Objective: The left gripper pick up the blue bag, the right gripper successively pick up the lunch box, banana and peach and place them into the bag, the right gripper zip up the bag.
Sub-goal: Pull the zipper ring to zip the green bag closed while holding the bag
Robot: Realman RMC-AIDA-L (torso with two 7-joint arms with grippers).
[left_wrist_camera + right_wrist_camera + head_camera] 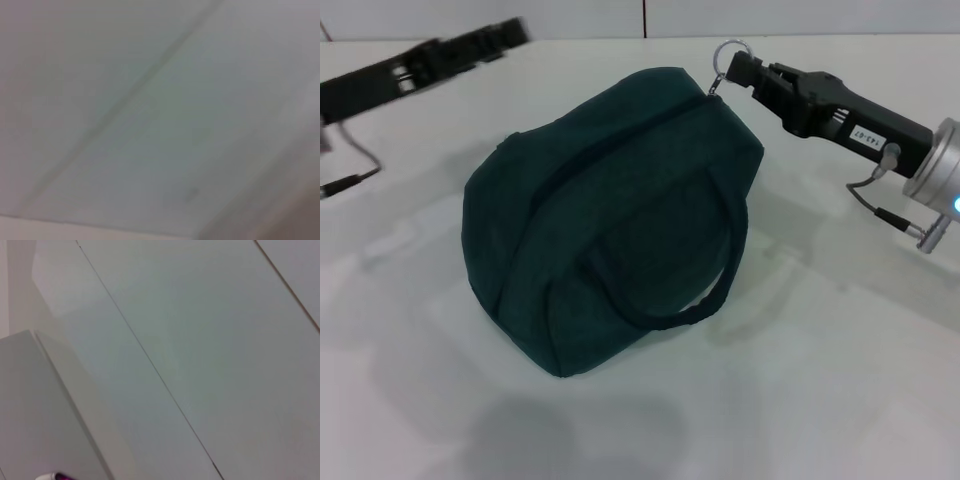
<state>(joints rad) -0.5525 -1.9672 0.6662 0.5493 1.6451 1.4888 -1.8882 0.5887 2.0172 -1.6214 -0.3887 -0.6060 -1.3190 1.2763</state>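
Right gripper (738, 68): positioned at the far right end of the blue bag (610, 215), its black fingers closed narrowly at the metal ring pull (730, 55) of the zipper. The ring stands just above the bag's top corner, with the fingertips touching or pinching it; the exact contact cannot be resolved. A white label is visible on the gripper body, and a blue light shows on the silver arm at the right edge of the head view.

Blue bag: resting on the white table (840, 380), centre of the head view, tilted so that its zipper line (610, 140) runs diagonally from the near left up to the ring pull. The zipper appears drawn shut along its visible length. One padded loop handle (690, 300) lies flat against the side facing the camera.

Left gripper (415, 68): lying far off at the upper left of the head view, well apart from the bag, raised well above the table. Whether its fingers are wide or narrow cannot be told.

Lunch box, banana, peach: not visible on the table.

Wrist views: both show only pale flat surfaces with thin seams.
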